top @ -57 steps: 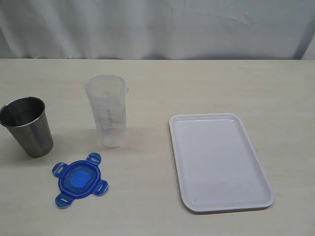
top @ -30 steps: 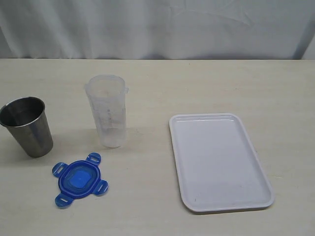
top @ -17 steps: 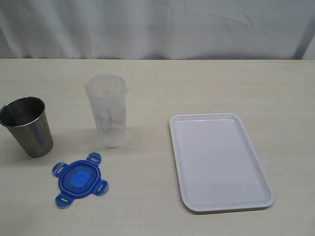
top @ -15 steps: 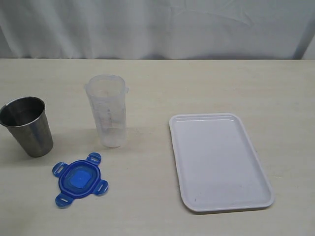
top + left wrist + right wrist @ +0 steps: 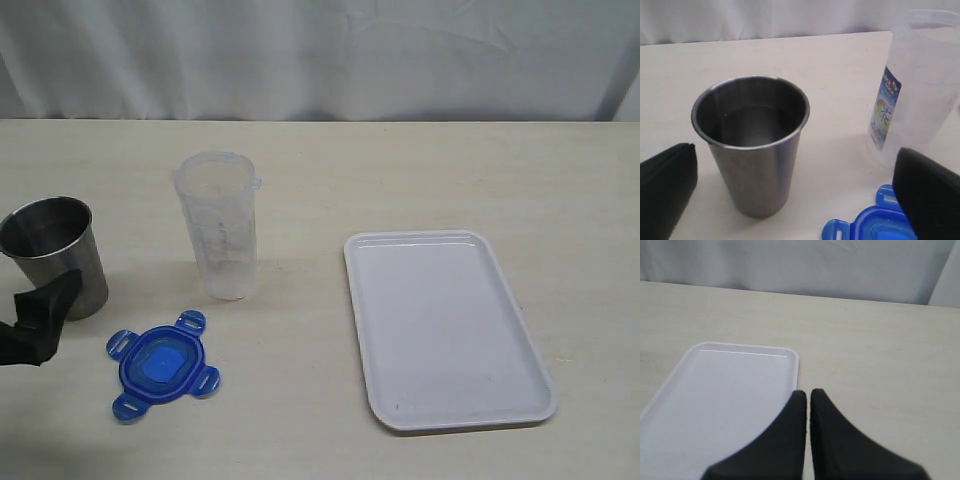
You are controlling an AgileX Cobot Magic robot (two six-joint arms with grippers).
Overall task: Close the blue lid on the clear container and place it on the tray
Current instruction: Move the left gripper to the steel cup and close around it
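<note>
On the table (image 5: 400,170) sit 1 blue lid (image 5: 160,367), 1 clear container (image 5: 220,228), 1 tray (image 5: 445,325), 1 metal cup (image 5: 60,250). Left gripper (image 5: 795,152) is spread wide; right gripper (image 5: 807,392) is closed.

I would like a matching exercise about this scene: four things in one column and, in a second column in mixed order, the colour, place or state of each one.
Things
1. blue lid
2. clear container
3. tray
4. metal cup

Descriptions
A. white, on the right side of the exterior view
B. grey, standing at the far left, open side up
C. lying flat on the table, apart from the other things
D. translucent, upright, with its top uncovered

Pairs: 1-C, 2-D, 3-A, 4-B
</note>
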